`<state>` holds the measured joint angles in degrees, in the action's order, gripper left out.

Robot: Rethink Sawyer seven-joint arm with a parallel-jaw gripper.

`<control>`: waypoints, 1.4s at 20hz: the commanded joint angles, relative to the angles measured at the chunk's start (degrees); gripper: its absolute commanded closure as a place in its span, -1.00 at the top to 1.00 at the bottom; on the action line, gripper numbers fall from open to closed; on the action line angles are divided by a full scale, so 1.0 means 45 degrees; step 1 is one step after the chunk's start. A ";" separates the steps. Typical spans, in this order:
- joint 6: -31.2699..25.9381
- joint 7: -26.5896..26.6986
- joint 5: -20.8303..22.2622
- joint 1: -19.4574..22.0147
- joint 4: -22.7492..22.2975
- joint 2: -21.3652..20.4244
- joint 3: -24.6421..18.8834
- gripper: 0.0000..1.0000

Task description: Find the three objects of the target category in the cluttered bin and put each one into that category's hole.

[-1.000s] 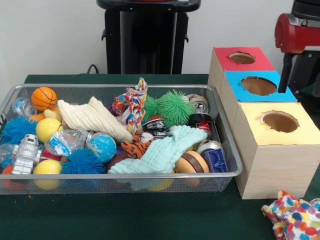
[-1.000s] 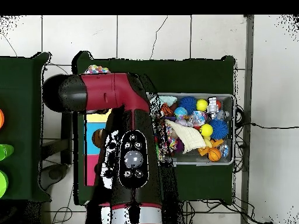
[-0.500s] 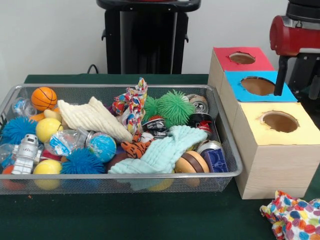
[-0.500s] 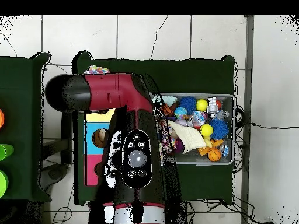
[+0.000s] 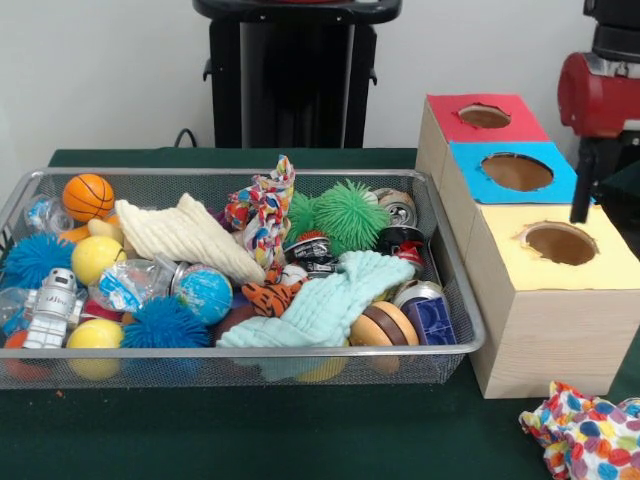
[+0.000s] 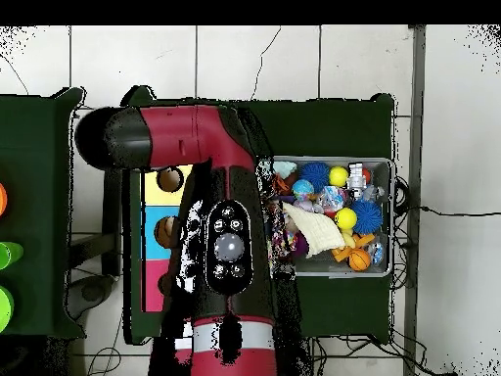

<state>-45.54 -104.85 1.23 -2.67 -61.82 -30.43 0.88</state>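
With the arm (image 5: 600, 95) raised beside the yellow box (image 5: 560, 290), a search step is judged pending; the hand is open, and a reach to the bin (image 5: 455, 345) is needed.

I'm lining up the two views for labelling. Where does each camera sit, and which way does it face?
Front view: across the table, facing the robot; shows the mesh bin, the three-hole box, and part of the red arm at right.
Overhead view: above, looking straight down; the arm covers much of the box.
Shared: bin, box, arm, orange ball.
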 commanded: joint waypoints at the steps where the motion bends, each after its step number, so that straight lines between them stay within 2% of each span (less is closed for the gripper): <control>1: -0.1003 0.0446 0.0645 0.0368 0.3101 0.2088 -0.1050 1.00; 10: -0.1806 0.1070 0.1369 0.0218 0.6356 0.4978 -0.0580 1.00; 12: -0.1835 0.1094 0.1475 0.0182 0.6757 0.5441 -0.0540 1.00; 16: -0.1605 0.0691 0.1532 0.0194 0.6977 0.6032 -0.0473 1.00; 17: -0.1540 0.0483 0.1571 0.0186 0.7291 0.6294 -0.0414 1.00; 22: -0.1790 0.0621 0.1575 0.0227 0.7855 0.6972 -0.0520 1.00; 26: -0.1170 0.0521 0.1544 0.0192 0.7484 0.7072 -0.0462 1.00; 27: -0.0848 0.0452 0.1471 0.0215 0.7007 0.6956 -0.0523 1.00; 28: -0.0736 0.0436 0.1418 0.0232 0.6962 0.7046 -0.0603 1.00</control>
<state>-45.57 -104.85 5.95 -2.69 -28.18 -1.15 0.83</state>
